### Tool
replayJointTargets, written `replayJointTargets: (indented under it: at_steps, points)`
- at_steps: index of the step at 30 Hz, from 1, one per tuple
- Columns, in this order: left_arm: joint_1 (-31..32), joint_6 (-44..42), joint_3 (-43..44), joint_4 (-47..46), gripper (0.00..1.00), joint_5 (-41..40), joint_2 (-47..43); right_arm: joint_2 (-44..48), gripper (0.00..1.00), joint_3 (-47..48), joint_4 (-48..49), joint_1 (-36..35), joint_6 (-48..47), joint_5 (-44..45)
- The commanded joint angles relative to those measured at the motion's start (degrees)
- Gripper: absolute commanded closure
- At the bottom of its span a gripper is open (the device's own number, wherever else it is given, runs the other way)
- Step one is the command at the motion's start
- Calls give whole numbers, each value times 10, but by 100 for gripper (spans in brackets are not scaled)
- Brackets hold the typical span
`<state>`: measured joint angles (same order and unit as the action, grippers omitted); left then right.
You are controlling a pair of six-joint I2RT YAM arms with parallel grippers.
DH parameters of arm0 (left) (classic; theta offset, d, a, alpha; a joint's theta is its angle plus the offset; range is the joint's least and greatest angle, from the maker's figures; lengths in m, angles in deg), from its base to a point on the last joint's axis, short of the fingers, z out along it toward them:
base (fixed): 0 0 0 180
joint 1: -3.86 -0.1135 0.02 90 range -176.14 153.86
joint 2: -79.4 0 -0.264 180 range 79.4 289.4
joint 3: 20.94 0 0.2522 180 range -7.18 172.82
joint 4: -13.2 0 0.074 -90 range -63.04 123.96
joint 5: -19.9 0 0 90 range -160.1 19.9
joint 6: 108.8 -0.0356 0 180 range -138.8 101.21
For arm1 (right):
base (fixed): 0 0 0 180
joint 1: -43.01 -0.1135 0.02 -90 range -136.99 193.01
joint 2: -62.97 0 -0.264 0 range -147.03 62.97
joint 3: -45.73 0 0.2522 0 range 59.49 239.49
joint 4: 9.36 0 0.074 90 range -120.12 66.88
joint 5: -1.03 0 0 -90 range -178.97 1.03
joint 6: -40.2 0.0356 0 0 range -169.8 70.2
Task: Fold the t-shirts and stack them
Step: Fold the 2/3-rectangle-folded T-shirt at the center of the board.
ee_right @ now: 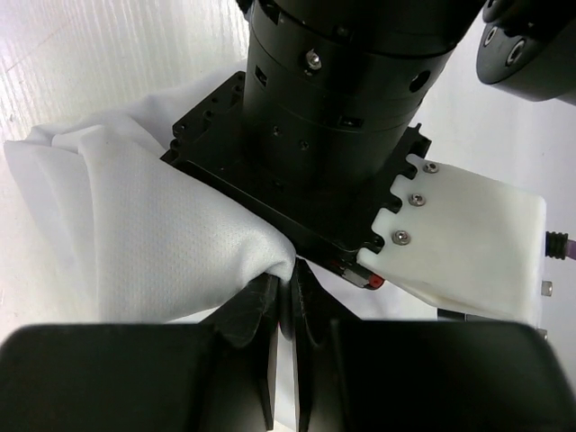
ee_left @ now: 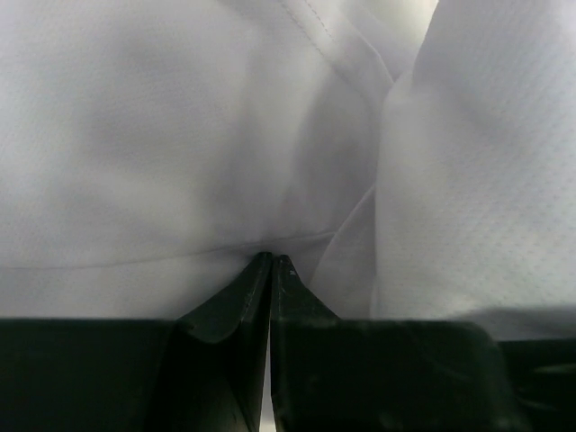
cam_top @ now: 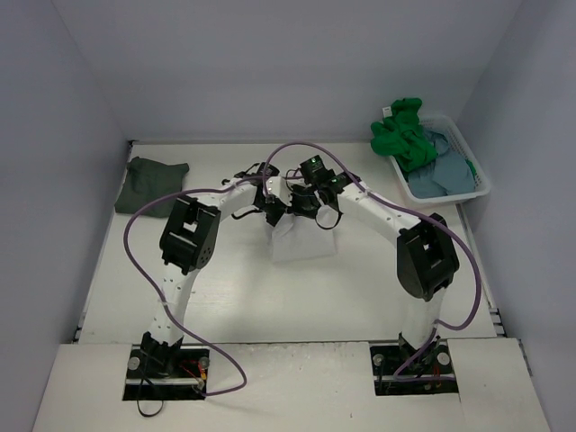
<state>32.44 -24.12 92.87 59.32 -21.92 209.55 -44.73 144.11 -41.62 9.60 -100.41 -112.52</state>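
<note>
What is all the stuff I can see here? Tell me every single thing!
white t-shirt: one, white, middle of the table, bunched
dark grey t-shirt: one, dark grey, far left of the table
green t-shirt: one, bright green, heaped at the basket's far end
blue-grey t-shirt: one, dusty blue-grey, in the basket
basket: one, white, far right
table: one, white
cables: two, purple, looping from the arms
left arm: one, black and white, left jaws shut on the white t-shirt
right arm: one, black and white, right jaws shut on the white t-shirt
</note>
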Motion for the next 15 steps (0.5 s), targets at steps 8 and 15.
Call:
replayJointTargets:
  at_steps: [8,15]
  points:
    - [-53,-5,73,2,100,-80,-100,-6,100,12,27,2,19,10]
    - [-76,1,101,-11,100,-102,-102,2,100,0,28,2,15,10]
